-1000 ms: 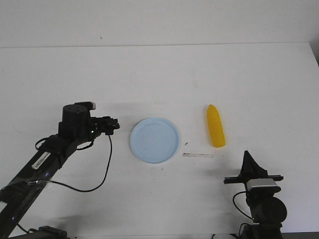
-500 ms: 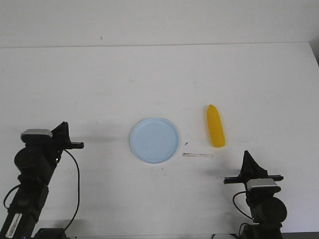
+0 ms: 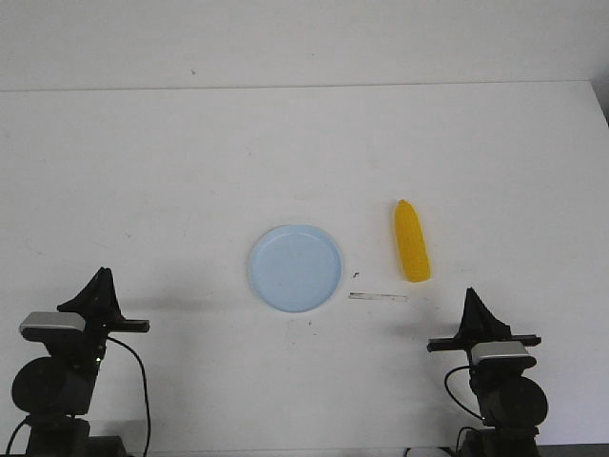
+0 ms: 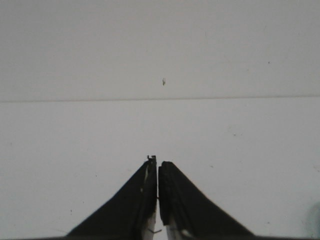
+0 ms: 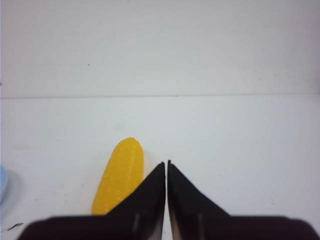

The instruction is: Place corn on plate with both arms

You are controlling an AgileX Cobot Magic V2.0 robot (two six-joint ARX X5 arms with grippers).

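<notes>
The yellow corn (image 3: pixel 411 241) lies on the white table to the right of the pale blue plate (image 3: pixel 295 268), apart from it, pointed end away from me. The corn (image 5: pixel 120 175) also shows in the right wrist view, just beyond and beside the fingers. My right gripper (image 3: pixel 473 297) is shut and empty near the table's front right, short of the corn; its jaws (image 5: pixel 166 163) are pressed together. My left gripper (image 3: pixel 101 276) is shut and empty at the front left, far from the plate; its closed tips (image 4: pixel 157 161) point over bare table.
A thin strip of clear tape (image 3: pixel 378 297) lies on the table between the plate and the right gripper. The white tabletop (image 3: pixel 304 152) reaches back to a pale wall.
The left arm has pulled back from beside the plate's left rim to the front left corner. The right arm, corn and plate have not moved.
</notes>
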